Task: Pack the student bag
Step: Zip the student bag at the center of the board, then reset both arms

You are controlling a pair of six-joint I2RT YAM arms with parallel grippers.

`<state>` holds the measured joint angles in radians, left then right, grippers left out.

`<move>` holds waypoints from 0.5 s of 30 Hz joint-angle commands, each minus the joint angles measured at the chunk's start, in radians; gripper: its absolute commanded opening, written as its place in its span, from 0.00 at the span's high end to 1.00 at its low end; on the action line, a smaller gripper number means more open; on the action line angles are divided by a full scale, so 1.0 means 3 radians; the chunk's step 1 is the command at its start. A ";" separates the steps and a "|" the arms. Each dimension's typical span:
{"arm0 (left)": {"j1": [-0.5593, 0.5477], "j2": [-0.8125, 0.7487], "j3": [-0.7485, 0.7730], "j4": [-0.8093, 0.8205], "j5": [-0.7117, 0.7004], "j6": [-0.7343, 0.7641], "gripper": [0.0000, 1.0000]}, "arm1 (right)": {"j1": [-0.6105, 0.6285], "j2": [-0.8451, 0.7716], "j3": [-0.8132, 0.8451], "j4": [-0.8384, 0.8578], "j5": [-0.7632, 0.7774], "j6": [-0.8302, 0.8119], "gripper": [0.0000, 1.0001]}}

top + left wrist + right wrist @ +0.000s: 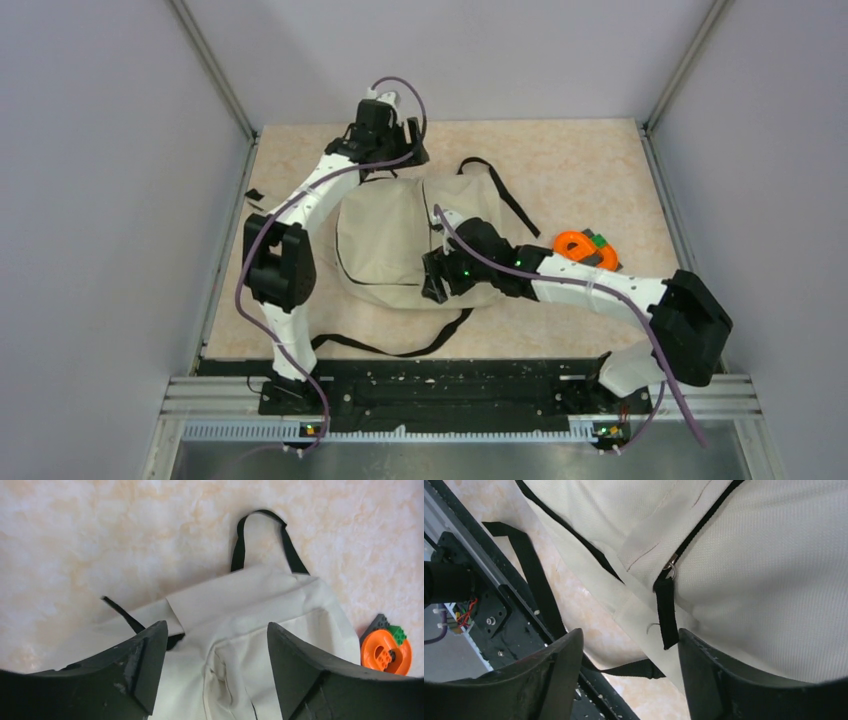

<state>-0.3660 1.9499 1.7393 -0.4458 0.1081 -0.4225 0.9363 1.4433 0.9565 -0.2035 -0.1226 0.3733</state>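
Hovering the open right gripper (630, 647) just short of the black fabric zipper pull (667, 615) on the soft beige canvas backpack (769, 570).

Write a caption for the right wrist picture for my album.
The open right gripper hovers over the beige bag, close to its black zipper pull.

The student bag (385, 245) is matt, finely woven cream cloth with black webbing straps (531, 565), the surface (580, 160) smooth and mottled, the orange toy (386, 652) glossy plastic, the jaws scuffed matt black.
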 commanded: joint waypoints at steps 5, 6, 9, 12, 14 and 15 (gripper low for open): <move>0.0083 -0.0563 -0.0250 0.0803 0.0159 0.0208 0.08 | 0.0039 -0.0321 0.0341 -0.0300 0.0381 -0.0177 0.01; 0.0080 -0.0636 -0.0320 0.0842 0.0143 0.0218 0.07 | 0.0012 -0.0339 0.0357 -0.0345 0.0464 -0.0200 0.01; 0.0087 -0.0931 -0.0623 0.1005 0.0035 0.0243 0.05 | -0.0175 -0.0423 0.0347 -0.0409 0.0525 -0.0238 0.01; 0.0115 -0.1225 -0.1005 0.1153 -0.0117 0.0268 0.04 | -0.0534 -0.0582 0.0244 -0.0374 0.0353 -0.0184 0.01; 0.0171 -0.1419 -0.1312 0.1207 -0.0252 0.0206 0.04 | -0.0807 -0.0689 0.0150 -0.0351 0.0264 -0.0157 0.01; 0.0198 -0.1514 -0.1447 0.1225 -0.0315 0.0159 0.03 | -0.0944 -0.0748 0.0089 -0.0332 0.0240 -0.0151 0.01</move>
<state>-0.3344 1.6150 1.4288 -0.1753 0.0986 -0.3645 0.7853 1.3052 1.0130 -0.3077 -0.0292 0.3233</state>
